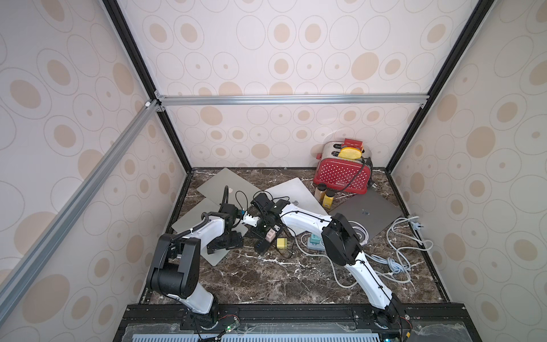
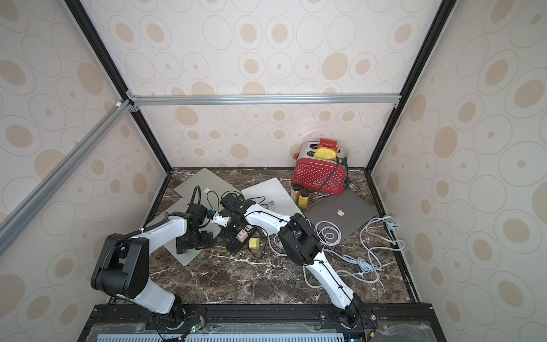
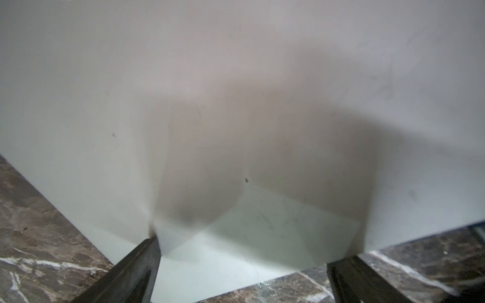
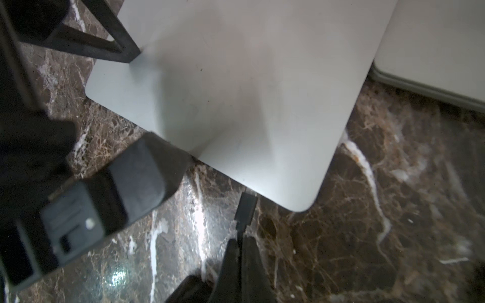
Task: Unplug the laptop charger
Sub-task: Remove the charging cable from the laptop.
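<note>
Currently pinches the black charger cable (image 4: 238,229) in the right gripper (image 4: 240,242), fingers (image 4: 252,262) pressed together on it just behind the charger plug (image 4: 246,204). Places the plug at the edge of the silver laptop (image 4: 236,91), close to one corner, touching or barely clear of the edge (cannot tell which from the right wrist view). Sets the left gripper (image 3: 249,251) with jaws spread wide, both fingertips (image 3: 147,251) down on the same laptop's lid, near the left edge of the desk (image 1: 266,281).
</note>
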Action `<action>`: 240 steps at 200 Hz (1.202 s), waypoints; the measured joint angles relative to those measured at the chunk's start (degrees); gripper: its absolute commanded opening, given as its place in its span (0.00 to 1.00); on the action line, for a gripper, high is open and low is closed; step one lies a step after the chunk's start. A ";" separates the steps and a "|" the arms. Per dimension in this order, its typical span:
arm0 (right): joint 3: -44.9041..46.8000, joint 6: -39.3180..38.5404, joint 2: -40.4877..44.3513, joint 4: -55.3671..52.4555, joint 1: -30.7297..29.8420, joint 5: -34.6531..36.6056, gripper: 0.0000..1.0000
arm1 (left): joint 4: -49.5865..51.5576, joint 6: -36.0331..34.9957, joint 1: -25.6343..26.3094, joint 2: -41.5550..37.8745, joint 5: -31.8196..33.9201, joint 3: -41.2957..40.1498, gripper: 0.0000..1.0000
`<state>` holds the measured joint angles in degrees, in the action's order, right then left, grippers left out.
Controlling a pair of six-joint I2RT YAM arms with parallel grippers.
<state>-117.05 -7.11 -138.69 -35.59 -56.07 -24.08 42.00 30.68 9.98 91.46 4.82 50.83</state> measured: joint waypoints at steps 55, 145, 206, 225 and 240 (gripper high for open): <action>5.55 1.90 2.08 4.79 0.09 1.60 0.00 | 2.36 0.83 0.11 2.40 -1.07 2.60 0.98; 8.44 0.63 4.00 6.80 0.09 1.90 0.00 | 1.88 1.29 0.59 2.27 -1.25 2.23 0.98; -1.92 -1.46 -0.15 -4.90 0.24 2.32 0.00 | 1.07 1.36 0.81 1.68 -2.14 1.81 0.98; -3.30 -1.64 -1.18 -6.38 0.55 1.46 0.00 | 0.94 1.44 0.81 1.62 -2.14 1.70 0.98; -2.51 -1.49 -1.16 -5.66 0.94 0.28 0.00 | 0.83 1.46 0.74 1.62 -2.23 1.57 0.98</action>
<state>-119.57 -8.60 -139.85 -41.25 -55.13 -23.79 42.83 32.14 10.72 93.08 2.59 52.40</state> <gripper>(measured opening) 0.047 0.983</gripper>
